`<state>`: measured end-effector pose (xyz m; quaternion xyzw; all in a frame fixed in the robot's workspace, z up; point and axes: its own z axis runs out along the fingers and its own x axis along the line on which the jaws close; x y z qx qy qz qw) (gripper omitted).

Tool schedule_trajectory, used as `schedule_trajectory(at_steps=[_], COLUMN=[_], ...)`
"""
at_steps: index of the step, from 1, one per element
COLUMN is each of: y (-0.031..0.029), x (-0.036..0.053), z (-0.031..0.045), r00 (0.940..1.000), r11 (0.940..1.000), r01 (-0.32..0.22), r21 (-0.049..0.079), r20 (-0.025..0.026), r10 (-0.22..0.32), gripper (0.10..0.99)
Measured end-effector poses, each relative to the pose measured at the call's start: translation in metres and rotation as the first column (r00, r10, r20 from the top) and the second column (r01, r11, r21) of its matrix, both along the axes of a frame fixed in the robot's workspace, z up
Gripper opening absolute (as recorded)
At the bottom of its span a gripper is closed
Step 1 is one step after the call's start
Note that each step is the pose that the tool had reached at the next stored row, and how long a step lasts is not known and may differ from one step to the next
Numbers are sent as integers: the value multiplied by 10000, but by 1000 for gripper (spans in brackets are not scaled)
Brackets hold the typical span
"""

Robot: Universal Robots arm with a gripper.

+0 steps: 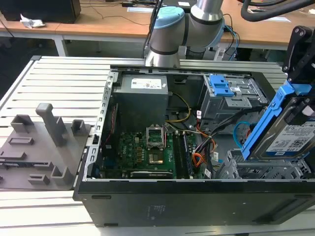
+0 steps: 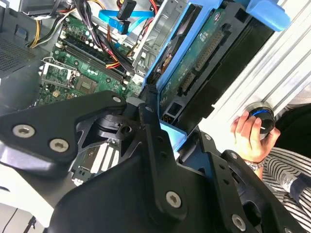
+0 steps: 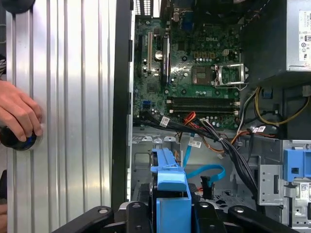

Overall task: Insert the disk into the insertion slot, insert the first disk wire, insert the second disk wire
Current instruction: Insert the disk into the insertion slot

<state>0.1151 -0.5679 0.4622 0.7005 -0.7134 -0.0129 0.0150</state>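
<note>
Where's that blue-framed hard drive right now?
The disk hangs tilted at the exterior view's right, over the insertion slot, near the taller bay with the blue latch.

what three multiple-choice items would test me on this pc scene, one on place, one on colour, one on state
1. Where is the disk?
A. tilted above the slot, at the exterior view's right
B. seated flat in the slot
C. lying on the table outside the case

2. What colour is the caddy around the disk?
A. red
B. blue
C. grey

3. What state is the pincer in?
A. open, beside the disk
B. open, far from the disk
C. shut on the disk

Answers:
1 A: in the exterior view the disk hangs slanted over the slot and is not seated.
2 B: the frame along the disk's edge is bright blue.
3 C: in both wrist views the pincer clamps the caddy's sides and the disk is off the ground.
</note>
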Motion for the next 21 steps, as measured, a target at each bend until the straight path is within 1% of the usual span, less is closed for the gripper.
schedule_trajectory(at_steps=[5, 8, 10, 16, 21], y=[0, 0, 0, 0, 1], x=[0, 0, 0, 0, 0], z=[-61, -84, -115, -155, -204], r00=[10000, 10000, 10000, 10000, 10000], r11=[10000, 10000, 10000, 10000, 10000], r01=[0, 0, 0, 0, 0], r21=[0, 0, -1, 1, -4], r20=[0, 0, 0, 0, -1], r10=[0, 0, 0, 0, 0], gripper=[365, 365, 365, 365, 365])
